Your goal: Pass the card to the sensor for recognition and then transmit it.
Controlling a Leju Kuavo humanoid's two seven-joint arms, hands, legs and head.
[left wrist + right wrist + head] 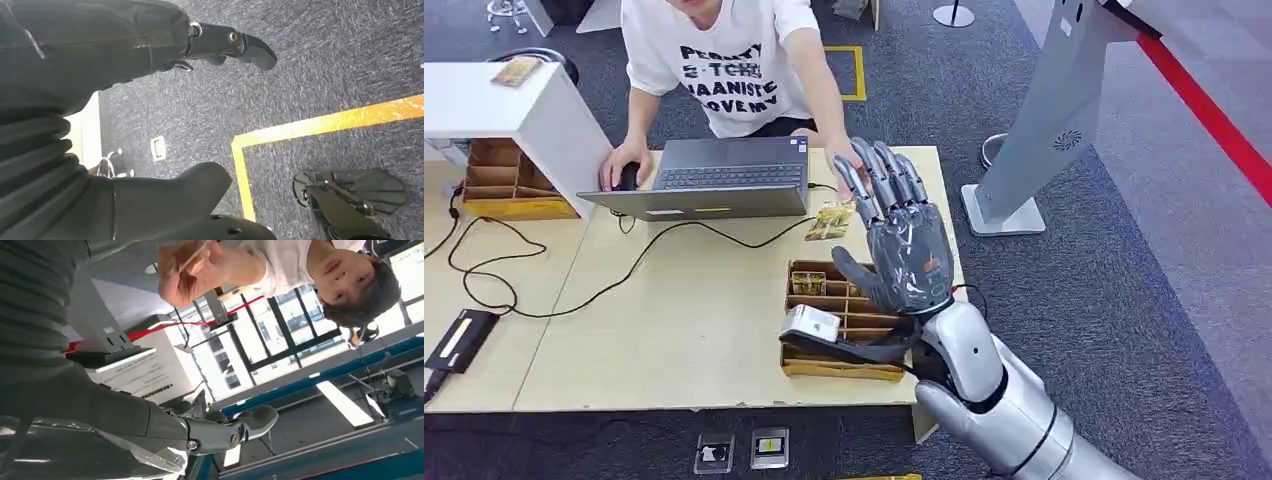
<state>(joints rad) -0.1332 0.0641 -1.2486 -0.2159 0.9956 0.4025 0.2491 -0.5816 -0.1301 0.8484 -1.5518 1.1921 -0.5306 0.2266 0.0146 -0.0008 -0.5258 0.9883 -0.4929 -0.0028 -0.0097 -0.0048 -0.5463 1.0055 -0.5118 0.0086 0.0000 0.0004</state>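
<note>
Worktop (674, 330) of pale wood carries a grey laptop (724, 180), a black cable and a wooden tray (844, 335) with compartments; the white camera on the right wrist hangs over the tray's near left part. The right hand (902, 235) is raised above the tray's far right corner, fingers spread and pointing away from the robot, holding nothing. The card (829, 222) is held up just beyond the tray, close to the laptop's right corner and beside the raised fingers; the person's hand (839, 165) holds it, partly hidden behind the robot's fingers. In the right wrist view the person's hand (187, 270) pinches a thin card (192, 257) by its edge, apart from the robot's thumb. The person (724, 60) in a white printed T-shirt leans over the far side, the other hand on a mouse beside the laptop. The left hand (150, 100) hangs over dark carpet with a yellow line (300, 130), fingers apart and empty.
</note>
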